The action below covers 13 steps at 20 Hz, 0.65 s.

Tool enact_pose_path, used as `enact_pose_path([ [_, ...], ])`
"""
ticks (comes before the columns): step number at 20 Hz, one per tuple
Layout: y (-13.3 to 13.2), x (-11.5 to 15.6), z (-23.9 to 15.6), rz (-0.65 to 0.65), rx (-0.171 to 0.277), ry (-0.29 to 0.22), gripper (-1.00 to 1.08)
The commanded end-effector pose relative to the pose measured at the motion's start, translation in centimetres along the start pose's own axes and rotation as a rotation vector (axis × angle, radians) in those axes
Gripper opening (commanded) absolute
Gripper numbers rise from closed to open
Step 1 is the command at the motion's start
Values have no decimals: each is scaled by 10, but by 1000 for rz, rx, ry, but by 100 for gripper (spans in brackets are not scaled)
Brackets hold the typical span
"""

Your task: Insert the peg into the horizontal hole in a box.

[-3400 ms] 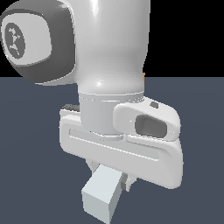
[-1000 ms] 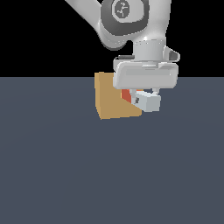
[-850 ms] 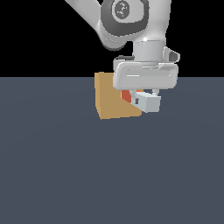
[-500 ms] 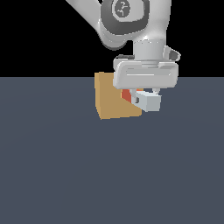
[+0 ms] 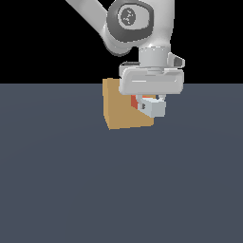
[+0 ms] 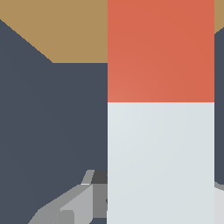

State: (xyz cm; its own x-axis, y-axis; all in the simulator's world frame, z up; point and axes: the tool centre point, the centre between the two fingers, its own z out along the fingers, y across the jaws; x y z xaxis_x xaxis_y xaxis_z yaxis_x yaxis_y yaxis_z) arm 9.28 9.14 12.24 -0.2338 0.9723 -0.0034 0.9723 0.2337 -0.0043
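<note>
A: Moved left toward the box since half a second ago; gripper (image 5: 150,98) stays at the box's (image 5: 121,107) face, floor unchanged.

B: Grip state?

A: Clamped on the peg (image 5: 153,107), holding the white part. Orange-red end points away from the fingers toward the box.

B: Wrist view?

A: Peg (image 6: 160,109) fills the frame, orange end overlapping the tan box (image 6: 65,30) beyond it. Hole hidden behind peg and gripper; can't tell if it's entered.

B: Anything in the way?

A: Only dark floor (image 5: 118,190) below and around.
</note>
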Motion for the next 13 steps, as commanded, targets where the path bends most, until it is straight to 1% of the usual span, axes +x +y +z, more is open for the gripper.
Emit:
enact_pose_path([
  [1,1,30,-3,-9,-6,3,-100],
  [4,1,55,-4,-9,-7,3,-100],
  [7,1,71,-4,-9,-7,3,-100],
  [10,2,79,-5,-9,-8,3,-100],
  [13,3,79,-5,-9,-8,3,-100],
])
